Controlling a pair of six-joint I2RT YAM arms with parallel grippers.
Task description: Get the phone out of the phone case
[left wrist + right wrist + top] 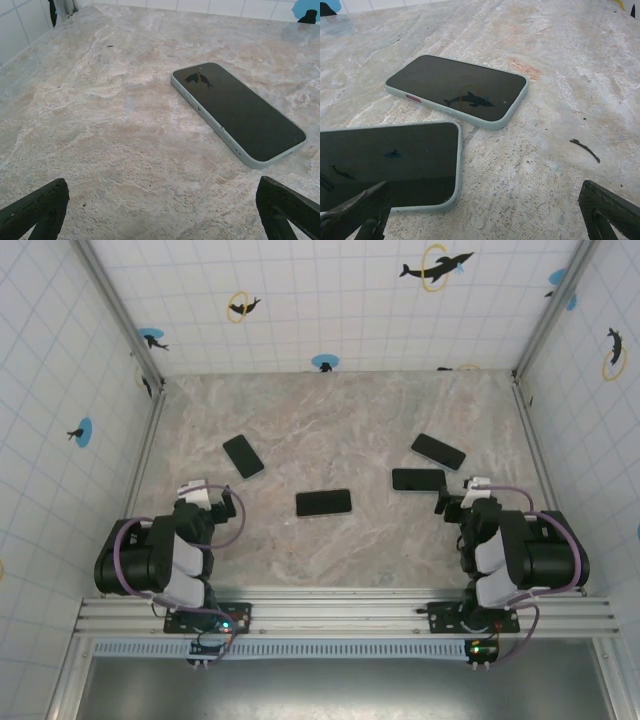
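While both stand spread wide and empty, my left gripper (162, 212) has a cased phone (240, 112) at 1 o'clock. My right gripper (482, 215) has a near phone (387, 162) at 10 o'clock and a far phone (457, 90) at 12 o'clock.

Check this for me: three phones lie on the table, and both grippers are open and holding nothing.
Wrong on the count: four phones lie on the table, not three. The top view shows the left phone, the middle phone, the near right phone and the far right phone. The left gripper and right gripper are indeed open and empty.
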